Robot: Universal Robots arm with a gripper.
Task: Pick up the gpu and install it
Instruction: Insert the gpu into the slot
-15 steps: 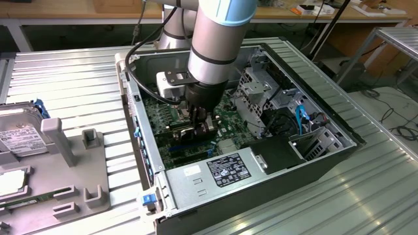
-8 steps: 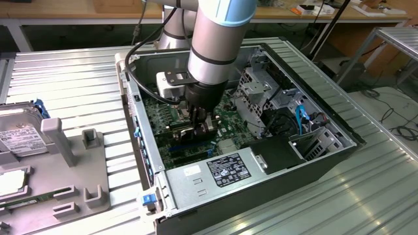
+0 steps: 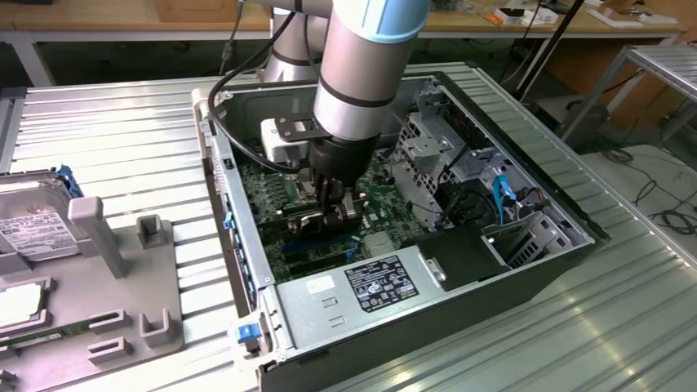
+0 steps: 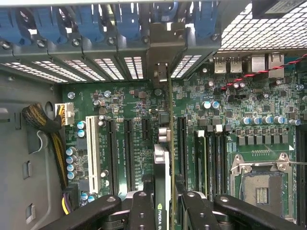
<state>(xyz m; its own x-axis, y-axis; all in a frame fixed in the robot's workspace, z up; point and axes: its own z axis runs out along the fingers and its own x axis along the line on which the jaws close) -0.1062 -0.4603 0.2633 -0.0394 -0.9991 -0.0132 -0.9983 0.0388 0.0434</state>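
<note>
The 2 fingers [image 4: 143, 211] of the gripper [image 4: 165, 213] are opening around the gpu [image 4: 163, 163], 1 on each face of the card. The card stands on edge inside the computer case [image 3: 458, 327], just over the motherboard [image 4: 134, 96]. Its metal bracket [image 4: 160, 72] reaches the case's slotted rear wall. Whether its lower edge sits in a slot, I cannot tell.

The 1 arm [image 3: 360, 65] comes in steeply from above the case, with its wrist pointing straight down into the open side.

Inside the case, 1 white slot [image 4: 93, 148] and 2 long black slots [image 4: 112, 153] lie on one side of the card. 1 bare processor socket [image 4: 261, 184] lies on the other.

Outside the case, toward the exterior view's left, 1 hard drive [image 3: 28, 220] rests on 1 gray tray [image 3: 120, 278].
</note>
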